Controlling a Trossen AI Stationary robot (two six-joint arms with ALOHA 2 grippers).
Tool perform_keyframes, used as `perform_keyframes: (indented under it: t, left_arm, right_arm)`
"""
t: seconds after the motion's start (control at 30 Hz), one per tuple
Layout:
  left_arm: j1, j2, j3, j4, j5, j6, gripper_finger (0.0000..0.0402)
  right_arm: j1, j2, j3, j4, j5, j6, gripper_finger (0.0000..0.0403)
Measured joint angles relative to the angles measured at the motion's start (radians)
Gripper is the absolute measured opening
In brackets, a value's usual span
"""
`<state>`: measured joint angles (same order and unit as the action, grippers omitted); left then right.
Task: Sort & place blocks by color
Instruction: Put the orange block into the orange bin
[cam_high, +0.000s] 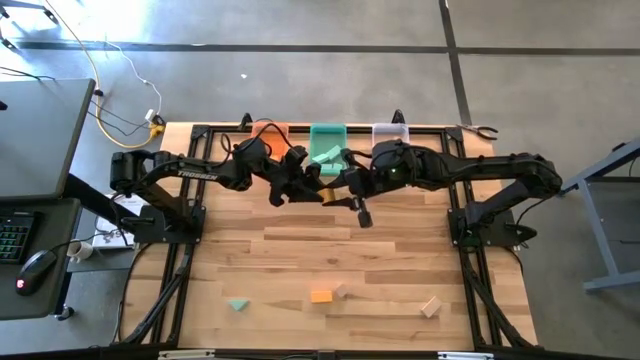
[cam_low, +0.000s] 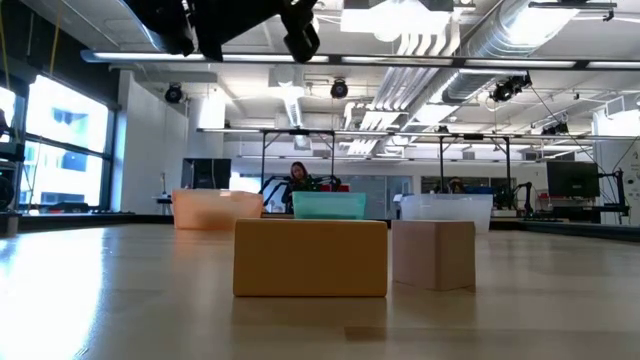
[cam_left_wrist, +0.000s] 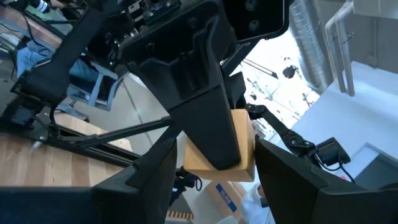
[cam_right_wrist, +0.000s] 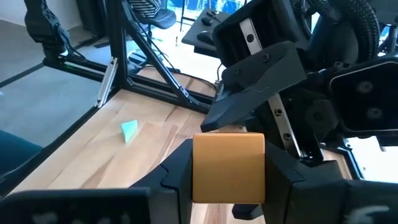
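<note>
**A:** Why is the orange block (cam_right_wrist: 228, 167) held up in the air and not set down?

**B:** A handover is judged to be under way. The block is pinched between the fingers of the right end effector (cam_right_wrist: 228, 182), above the far half of the counter (cam_high: 300, 250), just in front of the green bin (cam_high: 327, 135). The left end effector (cam_left_wrist: 214, 155) is brought up against it with its fingers spread to either side of the block. Whether those fingers touch it cannot be told.

**A:** And where is it meant to go?

**B:** The orange bin (cam_high: 272, 132) lies on the left arm's side, so a pass to that arm is probably intended. The clear bin (cam_high: 390, 132) stands at the right of the row, presumably for pale wood.

**A:** What is left on the surface?

**B:** Four blocks are seen near the front edge: a teal block (cam_high: 237, 303), another orange brick (cam_high: 321, 296) with a wooden cube (cam_high: 342, 290) just beside it, and a second wooden block (cam_high: 431, 306) well apart to the right. The counter is made of pale wooden planks and framed in dark rails.

**A:** And the room?

**B:** A grey concrete floor is seen around the rig, and a desk with a keyboard (cam_high: 12, 236) at the left. In the low view, exposed ducts (cam_low: 480, 40) are shown overhead and a seated person (cam_low: 298, 172) far behind the bins.
</note>
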<state>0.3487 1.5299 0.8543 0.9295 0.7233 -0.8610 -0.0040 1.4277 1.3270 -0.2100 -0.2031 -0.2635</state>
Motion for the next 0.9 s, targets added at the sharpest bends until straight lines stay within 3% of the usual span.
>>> perform_keyframes:
  t: [0.27,0.53,0.9]
  left_arm:
    - [-0.001,0.0,0.0,0.006,0.002,0.0,0.0191]
    - [-0.003,0.002,-0.001,0.007,0.026,0.01,0.0118]
    - [0.012,0.002,-0.001,-0.07,0.039,0.068,0.011]
  right_arm:
    - [-0.002,0.001,0.0,0.007,-0.004,-0.029,0.0106]
    - [-0.001,0.02,0.0,0.011,-0.014,-0.062,0.0107]
    - [-0.001,0.027,0.0,-0.036,0.1,-0.011,0.0196]
